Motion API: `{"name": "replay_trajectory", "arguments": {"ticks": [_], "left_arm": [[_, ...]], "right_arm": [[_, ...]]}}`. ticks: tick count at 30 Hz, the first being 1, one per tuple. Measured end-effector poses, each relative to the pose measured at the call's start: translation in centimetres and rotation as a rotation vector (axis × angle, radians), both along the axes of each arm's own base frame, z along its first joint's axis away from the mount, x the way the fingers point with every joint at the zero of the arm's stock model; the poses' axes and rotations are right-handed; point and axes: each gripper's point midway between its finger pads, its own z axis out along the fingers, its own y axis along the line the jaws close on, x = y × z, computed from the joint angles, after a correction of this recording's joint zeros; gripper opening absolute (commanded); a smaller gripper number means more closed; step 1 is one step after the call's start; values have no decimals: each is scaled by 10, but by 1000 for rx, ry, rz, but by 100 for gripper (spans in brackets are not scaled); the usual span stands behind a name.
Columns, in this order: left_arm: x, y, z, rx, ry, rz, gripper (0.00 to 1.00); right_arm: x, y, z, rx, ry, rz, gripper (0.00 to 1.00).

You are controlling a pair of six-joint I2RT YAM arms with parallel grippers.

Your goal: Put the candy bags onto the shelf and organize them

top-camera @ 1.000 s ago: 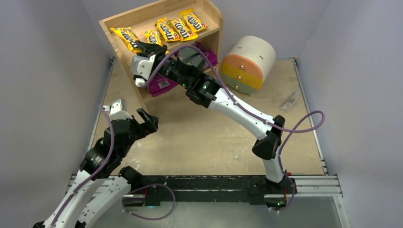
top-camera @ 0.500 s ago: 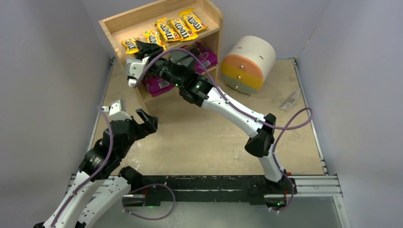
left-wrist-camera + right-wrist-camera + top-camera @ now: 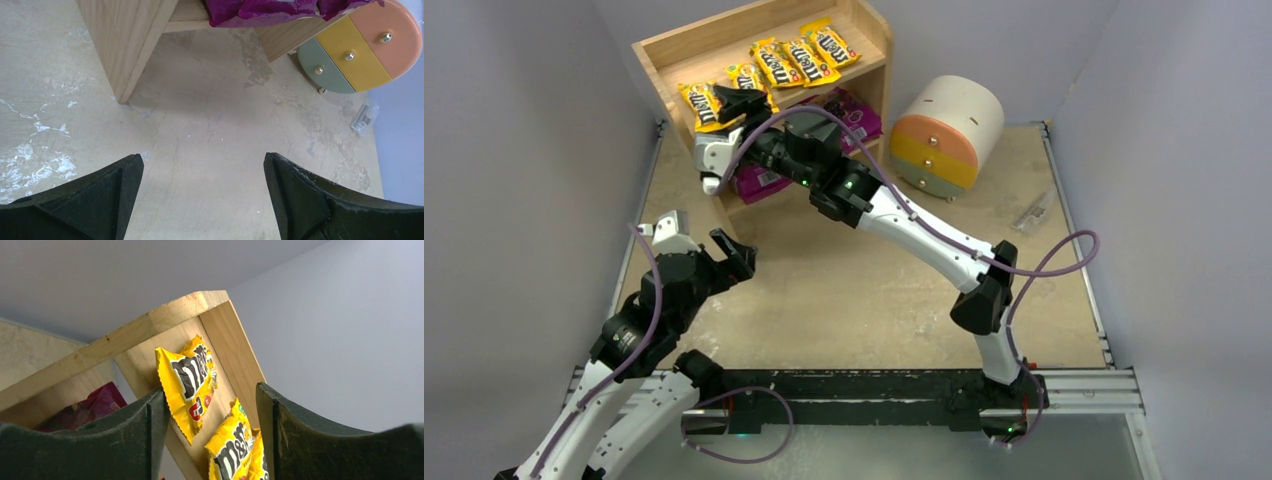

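Top external showed me my right gripper open beside a small yellow M&M's packet lying on the upper tier of the light wooden two-tier shelf; my left gripper gaped empty.

Top camera is looking down over the whole worktop from the near edge, left wrist is facing the far edge low, right wrist is crowding the shelf all three share.

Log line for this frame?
right gripper: open, at top shelf beside yellow packet | left gripper: open, empty, over table
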Motion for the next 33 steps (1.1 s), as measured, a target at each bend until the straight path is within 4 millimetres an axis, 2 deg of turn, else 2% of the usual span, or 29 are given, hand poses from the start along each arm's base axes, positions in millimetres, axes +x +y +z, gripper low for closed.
{"name": "replay_trajectory", "arguments": {"ticks": [7,12,16,22,28,30,33], "left_arm": [[0,0,0,0,0,0,97],[0,0,-1,2,3,0,97],[-1,0,-1,3,5,0,97],[-1,1,-2,4,5,2,99],[-1,1,-1,5,6,2,100],[-1,1,-1,5,6,2,100],[0,0,-2,7,10,2,100]], "right_arm": [[-10,-12,8,-9,-5,9,69],[-15,-13,7,-23,-2,24,70],[-16,-12,-1,-46,12,30,71],[-20,-9,-24,-94,39,55,74],[-29,-15,-45,-134,76,79,91],[-36,-24,-49,-136,95,86,95],[-54,-45,-44,-107,111,109,99]]}}
